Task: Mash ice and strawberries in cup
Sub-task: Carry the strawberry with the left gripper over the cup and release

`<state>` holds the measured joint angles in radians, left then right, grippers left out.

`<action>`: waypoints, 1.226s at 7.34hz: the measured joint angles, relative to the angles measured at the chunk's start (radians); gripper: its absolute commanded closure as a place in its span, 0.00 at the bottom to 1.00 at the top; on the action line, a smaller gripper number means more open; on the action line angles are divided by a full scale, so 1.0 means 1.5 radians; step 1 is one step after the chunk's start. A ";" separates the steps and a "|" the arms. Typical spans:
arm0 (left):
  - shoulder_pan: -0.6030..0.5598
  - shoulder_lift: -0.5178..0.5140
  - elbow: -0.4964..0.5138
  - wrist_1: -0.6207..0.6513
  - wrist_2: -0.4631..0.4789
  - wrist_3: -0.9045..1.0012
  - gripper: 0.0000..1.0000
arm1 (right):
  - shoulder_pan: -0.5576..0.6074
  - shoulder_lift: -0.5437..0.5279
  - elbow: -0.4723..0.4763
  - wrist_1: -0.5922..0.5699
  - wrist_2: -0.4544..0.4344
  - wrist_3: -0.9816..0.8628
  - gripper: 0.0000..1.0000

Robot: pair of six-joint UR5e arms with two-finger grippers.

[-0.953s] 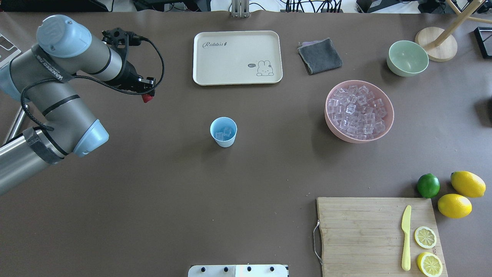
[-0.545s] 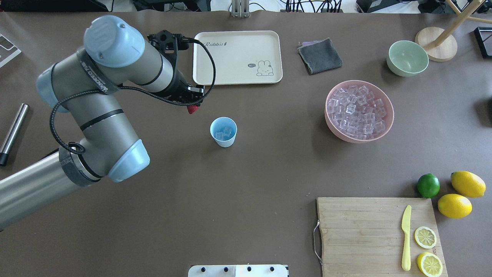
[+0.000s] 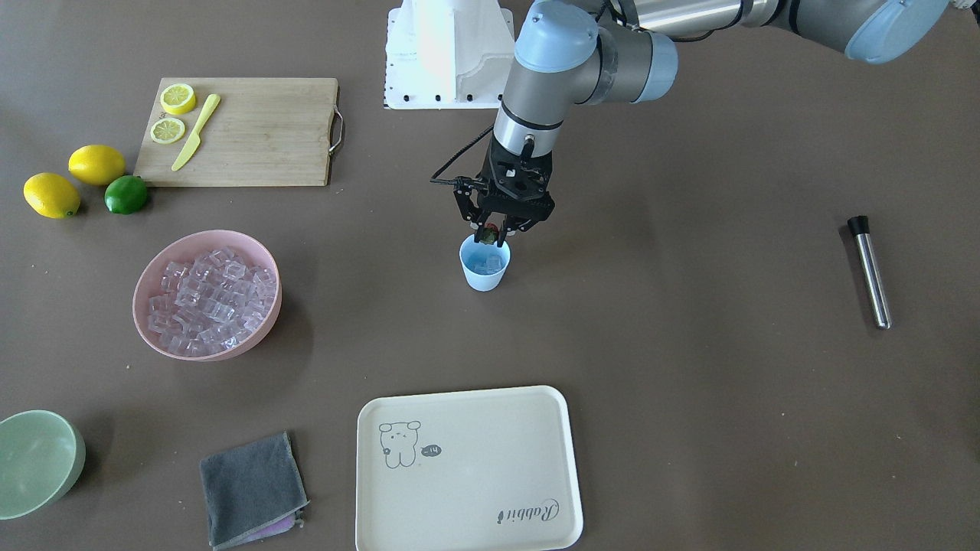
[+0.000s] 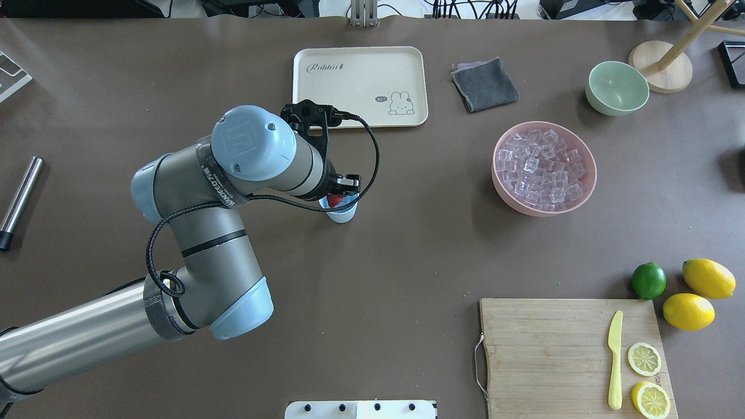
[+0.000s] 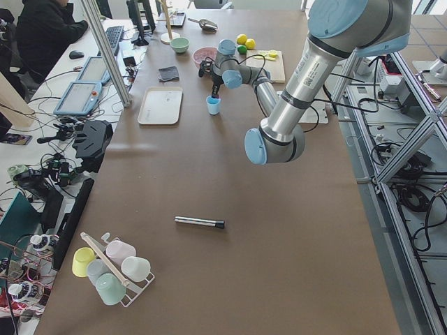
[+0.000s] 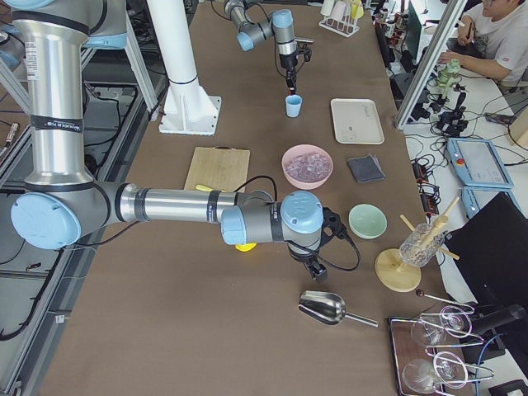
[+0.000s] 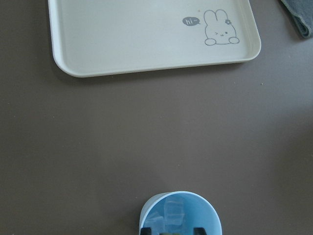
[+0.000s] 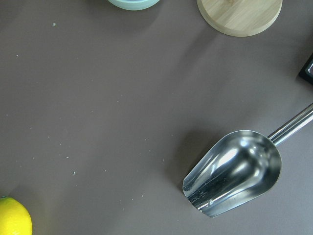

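Note:
The light-blue cup (image 3: pixel 485 274) stands mid-table with a few clear ice pieces (image 3: pixel 488 262) inside. It also shows in the left wrist view (image 7: pixel 180 215), and in the overhead view (image 4: pixel 343 216) it is mostly hidden under the arm. My left gripper (image 3: pixel 491 231) hangs just over the cup's mouth, shut on the small red strawberry (image 4: pixel 334 201). More ice (image 4: pixel 541 169) fills the pink bowl (image 4: pixel 588 189). My right gripper (image 6: pixel 318 268) shows only in the exterior right view, near a steel scoop (image 8: pixel 234 171); I cannot tell if it is open or shut.
A steel rod with a black end (image 4: pixel 20 201) lies at the table's left. A cream tray (image 4: pixel 359 86) and grey cloth (image 4: pixel 484 84) lie beyond the cup. A green bowl (image 4: pixel 617 87), a cutting board (image 4: pixel 553 355) with a knife and lemon slices, a lime and lemons sit right.
My left arm has swung right from the table's left side, carrying the strawberry, and now holds it over the cup. The cup has not moved.

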<state>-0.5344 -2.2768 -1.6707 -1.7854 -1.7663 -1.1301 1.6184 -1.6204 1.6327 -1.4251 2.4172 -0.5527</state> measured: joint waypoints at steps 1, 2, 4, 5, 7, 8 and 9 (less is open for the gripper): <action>0.004 0.001 0.003 -0.003 0.007 0.001 0.86 | 0.000 -0.010 0.012 0.000 0.001 0.001 0.01; 0.006 0.001 0.009 -0.010 0.010 0.002 0.72 | 0.000 -0.021 0.017 0.001 0.000 0.000 0.01; 0.006 0.001 0.024 -0.033 0.011 0.001 0.03 | 0.000 -0.048 0.018 0.029 0.000 0.000 0.01; 0.006 0.001 0.025 -0.037 0.011 0.000 0.03 | 0.000 -0.057 0.017 0.045 0.000 0.001 0.01; -0.008 0.002 0.024 -0.034 0.005 0.001 0.02 | -0.001 -0.062 0.010 0.055 -0.002 0.001 0.01; -0.037 0.013 0.017 -0.029 -0.019 -0.001 0.03 | 0.000 -0.061 0.006 0.056 -0.003 0.001 0.01; -0.084 0.041 0.013 -0.022 -0.054 -0.002 0.02 | 0.000 -0.059 0.004 0.056 -0.004 0.000 0.01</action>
<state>-0.6611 -2.2148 -1.6517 -1.8184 -1.8469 -1.1332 1.6178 -1.7091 1.6382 -1.3412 2.4108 -0.5525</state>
